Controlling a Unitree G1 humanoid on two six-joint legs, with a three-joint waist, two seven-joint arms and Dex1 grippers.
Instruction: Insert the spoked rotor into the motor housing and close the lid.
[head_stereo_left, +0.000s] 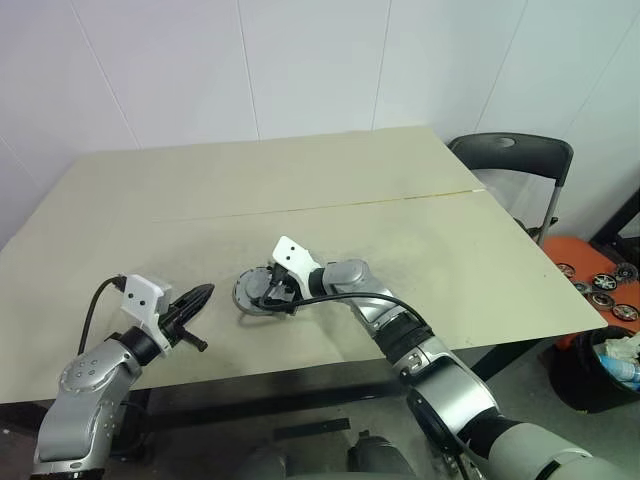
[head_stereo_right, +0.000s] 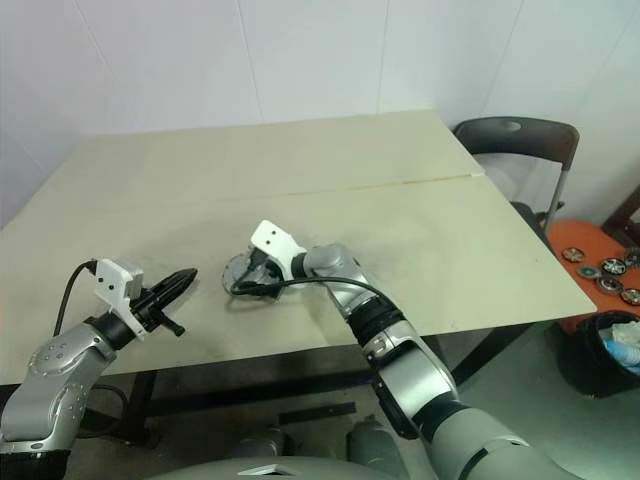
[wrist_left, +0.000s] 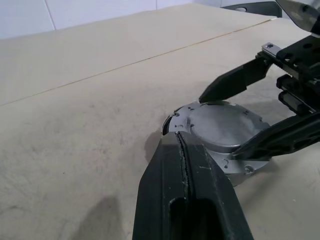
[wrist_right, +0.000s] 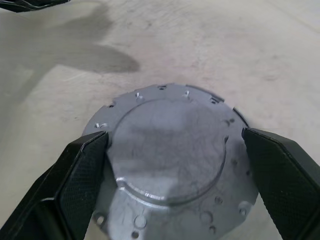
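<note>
With the lid (wrist_right: 170, 150) lying smooth face up on the motor housing (wrist_left: 235, 167) near the table's (head_stereo_left: 400, 170) front edge, my right gripper (wrist_right: 172, 167) stood spread wide around it, my left gripper (head_stereo_left: 190, 305) closed and empty just left; I judged closing nearly done, needing only a seating check.

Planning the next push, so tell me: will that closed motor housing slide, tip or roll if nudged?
The motor housing lies flat and low on the table, so it would probably slide, not tip or roll. Its smooth metal lid looks rigid and possibly slippery.
</note>
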